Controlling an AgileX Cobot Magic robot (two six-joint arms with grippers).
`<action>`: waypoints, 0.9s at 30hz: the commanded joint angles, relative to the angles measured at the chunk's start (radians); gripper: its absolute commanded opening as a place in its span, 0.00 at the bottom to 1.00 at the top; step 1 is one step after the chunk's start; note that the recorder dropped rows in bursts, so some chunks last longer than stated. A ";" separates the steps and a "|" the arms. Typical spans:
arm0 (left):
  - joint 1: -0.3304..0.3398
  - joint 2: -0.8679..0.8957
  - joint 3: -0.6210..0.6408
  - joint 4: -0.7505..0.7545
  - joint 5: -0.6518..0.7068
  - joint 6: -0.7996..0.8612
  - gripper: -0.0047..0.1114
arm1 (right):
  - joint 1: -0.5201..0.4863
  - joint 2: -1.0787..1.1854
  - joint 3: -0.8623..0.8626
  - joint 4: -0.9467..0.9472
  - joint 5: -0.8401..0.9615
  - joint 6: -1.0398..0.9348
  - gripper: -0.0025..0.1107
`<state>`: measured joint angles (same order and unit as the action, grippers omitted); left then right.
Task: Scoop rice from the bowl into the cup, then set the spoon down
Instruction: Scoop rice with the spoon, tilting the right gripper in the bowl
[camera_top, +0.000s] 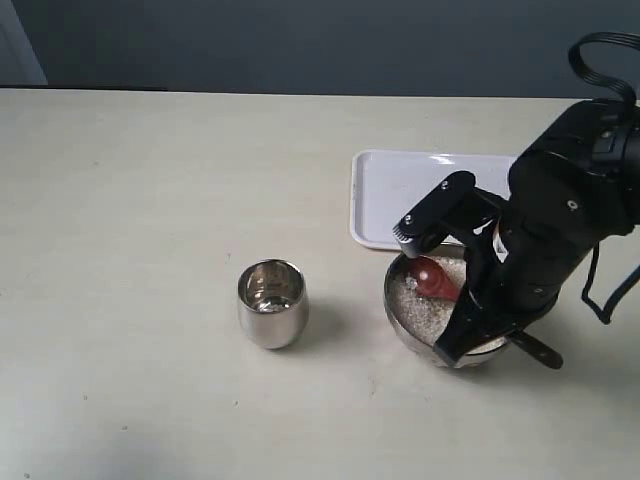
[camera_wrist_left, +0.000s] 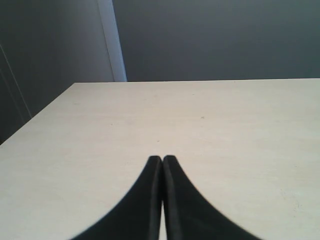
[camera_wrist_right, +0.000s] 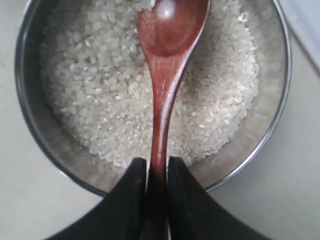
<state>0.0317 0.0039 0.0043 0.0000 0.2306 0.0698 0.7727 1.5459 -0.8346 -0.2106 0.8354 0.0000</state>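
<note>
Bench (camera_top: 150, 180) spreads pale in front, carrying a white tray (camera_top: 385, 195) at the back right, the steel bowl (camera_top: 389, 300) just in front of it and the steel cup (camera_top: 272, 303) upright, apart to the bowl's left. Right jaws pinch the wooden spoon (camera_wrist_right: 167, 60) by its handle, its scoop over the rice (camera_wrist_right: 95, 90) in the bowl, a few grains at its tip. Left jaws are pressed together above the bench.
</note>
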 joint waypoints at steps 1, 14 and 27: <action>-0.004 -0.004 -0.004 -0.006 -0.013 -0.003 0.04 | -0.005 0.005 0.004 -0.016 -0.019 -0.006 0.02; -0.004 -0.004 -0.004 -0.006 -0.013 -0.003 0.04 | -0.005 0.085 0.002 0.007 -0.033 -0.008 0.02; -0.004 -0.004 -0.004 -0.006 -0.013 -0.003 0.04 | -0.005 0.051 -0.024 0.013 0.007 -0.046 0.02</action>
<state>0.0317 0.0039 0.0043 0.0000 0.2306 0.0698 0.7727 1.6135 -0.8412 -0.2037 0.8352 -0.0364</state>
